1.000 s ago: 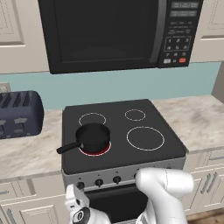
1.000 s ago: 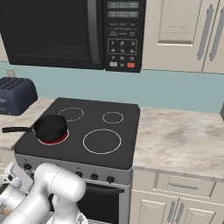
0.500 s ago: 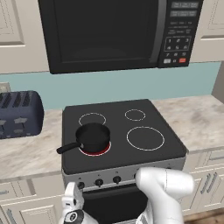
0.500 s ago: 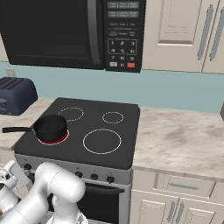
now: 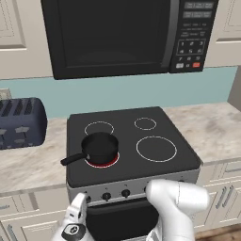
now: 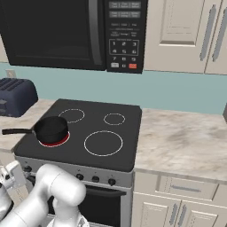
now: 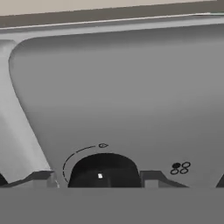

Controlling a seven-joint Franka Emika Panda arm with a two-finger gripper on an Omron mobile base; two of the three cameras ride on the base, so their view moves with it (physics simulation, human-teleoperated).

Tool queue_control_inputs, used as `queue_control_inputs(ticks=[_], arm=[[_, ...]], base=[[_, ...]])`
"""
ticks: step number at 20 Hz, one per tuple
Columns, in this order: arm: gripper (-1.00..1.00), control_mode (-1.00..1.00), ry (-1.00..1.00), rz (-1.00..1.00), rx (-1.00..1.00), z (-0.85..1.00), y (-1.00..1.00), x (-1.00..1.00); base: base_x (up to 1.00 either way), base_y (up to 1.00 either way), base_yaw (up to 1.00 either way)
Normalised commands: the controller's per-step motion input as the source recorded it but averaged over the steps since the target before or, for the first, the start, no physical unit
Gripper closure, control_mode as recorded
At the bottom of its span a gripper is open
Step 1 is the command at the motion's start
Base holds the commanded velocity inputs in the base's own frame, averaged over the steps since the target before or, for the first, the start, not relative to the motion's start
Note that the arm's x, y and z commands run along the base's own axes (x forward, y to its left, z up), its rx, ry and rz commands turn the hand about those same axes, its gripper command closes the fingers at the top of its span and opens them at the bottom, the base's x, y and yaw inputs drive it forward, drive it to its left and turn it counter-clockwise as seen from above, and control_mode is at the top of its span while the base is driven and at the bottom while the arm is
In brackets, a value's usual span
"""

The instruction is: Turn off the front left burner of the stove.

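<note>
Kitchen stove (image 5: 136,162) has front left burner (image 5: 102,160) glowing red under a pan (image 5: 99,148); gripper (image 5: 78,210) jaws straddle the leftmost knob (image 7: 103,171), grip unclear, so off-centre closing could slip.

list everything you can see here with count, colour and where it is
stove: 1, black glass top, silver knob panel, between the counters
burner rings: 4, white; front left burner glows red
pan: 1, black, on the front left burner, handle pointing left
knob: 1, black, close ahead in the hand view, flanked by the fingertips
microwave: 1, black, above the stove
toaster: 1, dark blue, left counter
counters: 2, beige marble
cabinets: cream, above and below
gripper: 1, white, at the panel's left end
</note>
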Motion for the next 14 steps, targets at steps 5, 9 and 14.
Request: queue_control_inputs(ticks=[5, 9, 14], arm=[[1.0, -1.0, -0.24, -0.03, 0.37, 0.0, 0.0, 0.0], [1.0, -1.0, -0.27, 0.0, 0.35, 0.0, 0.0, 0.0], [1.0, -1.0, -0.29, 0.01, 0.33, 0.0, -0.02, 0.01]], base=[[0.0, 0.0, 0.0], [0.0, 0.0, 0.0], [0.0, 0.0, 0.0]])
